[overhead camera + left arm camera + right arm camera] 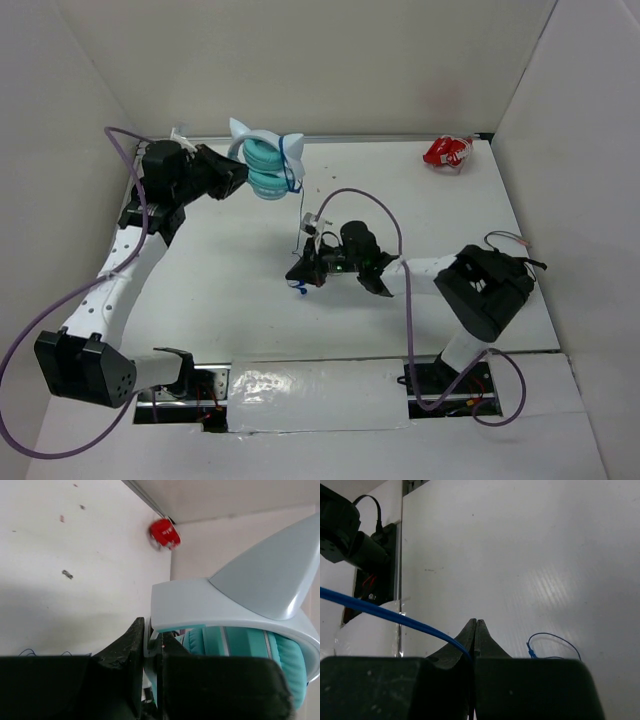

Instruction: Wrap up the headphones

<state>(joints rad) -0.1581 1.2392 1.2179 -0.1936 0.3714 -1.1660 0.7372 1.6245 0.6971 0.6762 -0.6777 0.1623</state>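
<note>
step: cable winding | headphones [265, 165] clamped by left gripper [240, 172], upper centre | cable [300, 225] pinched by right gripper [305, 270], mid-frame | next: taut loop round them judged needed

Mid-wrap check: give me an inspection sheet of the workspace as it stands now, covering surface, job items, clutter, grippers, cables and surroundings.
Surface: white table, with a few small dark specks in the left wrist view.
Job's things: headphones at the far left; their blue cable runs from them to the right gripper.
Clutter: red-and-white object in the far right corner, apart from everything else.
Grippers: left gripper shut on the white headband; right gripper shut on the blue cable.
Cables: the blue cable's loose end lies in a small loop on the table; purple arm cables loop beside both arms.
Surroundings: white walls on three sides.
</note>
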